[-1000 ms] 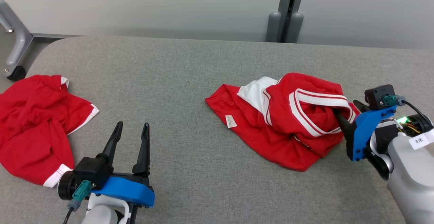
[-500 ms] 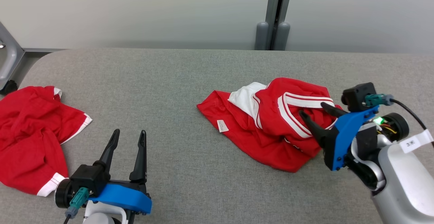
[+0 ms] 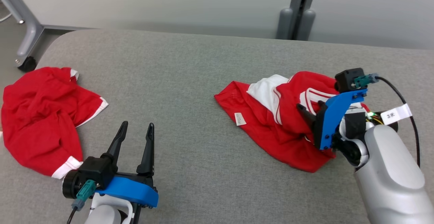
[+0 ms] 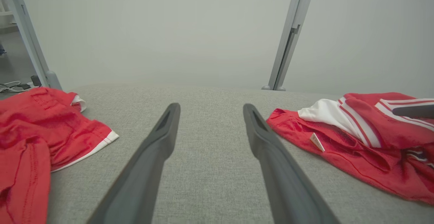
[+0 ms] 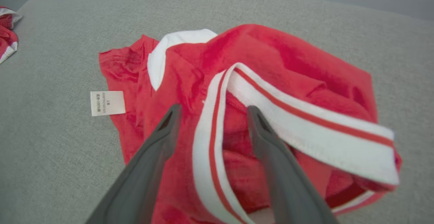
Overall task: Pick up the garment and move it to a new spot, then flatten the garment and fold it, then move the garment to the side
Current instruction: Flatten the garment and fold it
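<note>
Grey fabric-covered table (image 3: 190, 81), rounded at its far left corner, against a pale wall with a grey upright post (image 3: 298, 14) behind it.

Item 1: your task garment (image 3: 271, 129), red with white parts, lying crumpled right of the table's centre. A white care label (image 5: 107, 103) sticks out at its left edge. A white band with a red stripe (image 5: 305, 125) loops across the top of the heap.

Item 2: your right gripper (image 5: 213, 108), jaws spread wide, poised over the garment's right part. In the right wrist view the striped band runs between the two fingers, which are not closed on it; you cannot tell whether the tips touch the cloth.

Item 3: your left gripper (image 3: 137, 124), jaws wide apart and empty, low over bare table at the near left, fingers pointing away from you.

Item 4: a second red garment with white trim (image 3: 37, 115), bunched at the table's left edge, well apart from the first.

Item 5: a grey wheeled frame leg (image 3: 27, 37) beyond the far left corner.
</note>
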You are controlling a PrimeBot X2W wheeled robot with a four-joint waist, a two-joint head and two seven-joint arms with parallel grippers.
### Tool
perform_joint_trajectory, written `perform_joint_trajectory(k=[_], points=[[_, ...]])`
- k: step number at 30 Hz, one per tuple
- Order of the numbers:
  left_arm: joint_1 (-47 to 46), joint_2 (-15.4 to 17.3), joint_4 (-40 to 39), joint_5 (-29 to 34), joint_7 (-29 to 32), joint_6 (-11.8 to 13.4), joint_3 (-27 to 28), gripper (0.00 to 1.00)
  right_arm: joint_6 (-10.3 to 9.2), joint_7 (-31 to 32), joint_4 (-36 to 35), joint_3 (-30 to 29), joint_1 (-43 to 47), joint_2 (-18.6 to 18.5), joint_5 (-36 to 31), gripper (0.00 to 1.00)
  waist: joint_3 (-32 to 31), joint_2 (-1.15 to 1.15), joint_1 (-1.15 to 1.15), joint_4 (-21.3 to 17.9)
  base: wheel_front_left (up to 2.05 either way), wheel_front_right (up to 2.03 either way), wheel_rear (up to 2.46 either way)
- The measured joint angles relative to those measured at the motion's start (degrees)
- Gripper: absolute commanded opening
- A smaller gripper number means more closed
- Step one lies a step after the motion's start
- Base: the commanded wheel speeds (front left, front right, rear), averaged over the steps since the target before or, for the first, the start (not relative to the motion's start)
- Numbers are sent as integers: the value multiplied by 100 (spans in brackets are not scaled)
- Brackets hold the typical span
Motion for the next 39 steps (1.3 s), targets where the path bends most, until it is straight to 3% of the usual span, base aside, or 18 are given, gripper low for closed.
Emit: perform_joint_trajectory(k=[4, 9, 10, 11, 12, 19, 31, 39], points=[[-30, -16, 4, 1, 0, -19, -29, 100, 0, -109, 502, -213, -185, 92, -45, 100, 97, 0, 0, 177, 0, 0, 0], [-64, -19, 20, 1, 0, -19, -27, 100, 0, -363, 795, 94, -317, 189, 62, 99, 202, 0, 0, 325, 0, 0, 0], [-67, -21, 24, 1, 0, -20, -27, 100, 0, -459, 817, 156, -327, 191, 97, 75, 208, 0, 0, 341, 0, 0, 0], [-70, -25, 29, 1, 0, -20, -27, 100, 0, -543, 848, 215, -354, 191, 145, 14, 207, 0, 0, 354, 0, 0, 0], [-71, -26, 36, 1, 0, -21, -29, 100, 0, -645, 859, 292, -383, 185, 181, 0, 200, 0, 0, 361, 0, 0, 0], [-64, -22, 63, -2, 0, -19, -4, 100, 0, -1372, 599, 814, -648, 38, 320, 0, 61, 0, 0, 345, 0, 0, 0], [29, 12, -10, -16, -1, 54, 40, 100, 0, -1901, -1137, 2075, -1894, -44, 768, 0, -193, 0, 0, 176, 0, 0, 0], [139, 31, -35, -33, -1, 108, 42, 100, 0, -1991, -2214, 2075, -2262, -23, 678, 0, -414, 0, 0, 97, 0, 0, 0]])
